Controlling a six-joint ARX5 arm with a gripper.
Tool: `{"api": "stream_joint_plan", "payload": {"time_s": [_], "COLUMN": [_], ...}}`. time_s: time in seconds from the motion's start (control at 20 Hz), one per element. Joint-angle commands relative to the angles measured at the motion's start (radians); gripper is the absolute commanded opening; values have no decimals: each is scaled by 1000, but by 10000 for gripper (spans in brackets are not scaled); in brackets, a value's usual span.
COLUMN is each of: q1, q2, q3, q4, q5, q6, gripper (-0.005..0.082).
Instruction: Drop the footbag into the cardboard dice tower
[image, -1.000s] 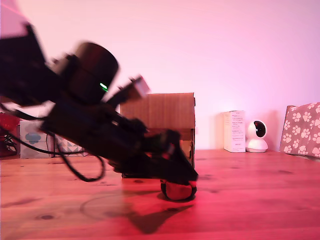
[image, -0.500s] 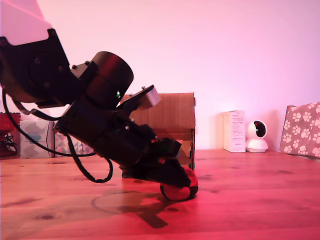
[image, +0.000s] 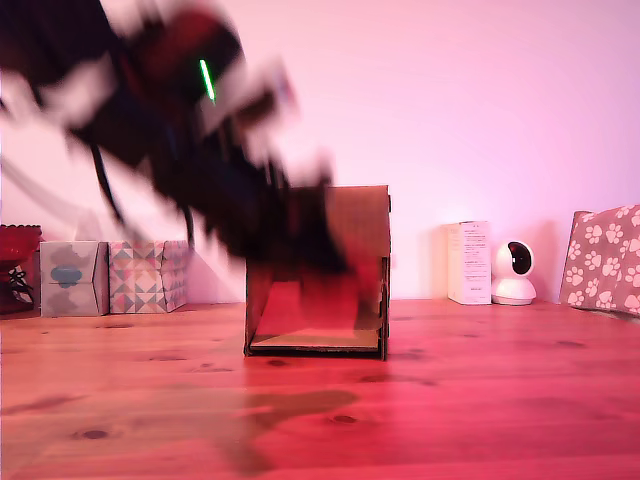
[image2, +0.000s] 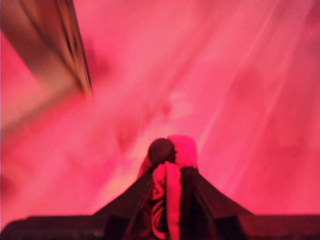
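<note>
Footbag (image2: 169, 165) pinched between the two dark jaws of the gripper (image2: 167, 200) in the wrist view, red and black panels bulging out past the tips; closed tight on it, squeezed narrow. Off the wooden surface (image: 480, 400) now, where half a second ago it sat low in the frame's centre under the arm. In the exterior view, lost in motion blur somewhere in the centre of the frame, in front of the cardboard dice tower (image: 360, 220); exact spot cannot be told. Arm swung up into the upper left of that frame, heavily smeared, so moving fast.

Pickup done, by the look of it; lift under way. Carry to the tower's top and release not yet done. Tower standing at frame centre, lower front opening and sloped ramp showing.

Further out: patterned tissue boxes (image: 110, 277) at mid left, white carton (image: 469, 262) and small white camera (image: 514, 272) at mid right, paw-print box (image: 604, 258) at the right edge.
</note>
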Motion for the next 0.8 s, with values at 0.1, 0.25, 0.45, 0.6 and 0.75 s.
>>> {"api": "stream_joint_plan", "payload": {"time_s": [0.1,0.25,0.45,0.6,0.75], "q1": [-1,6,27,57,104], "q2": [-107,-180,-191,-181,-165], "q3": [-10,-10,-10,-10,18], "q4": [-35,-29,122,288,363], "q5": [-11,-89,-167,-192,-193], "q6": [5,5,5,5,5], "gripper": [112,112,112,112,112]}}
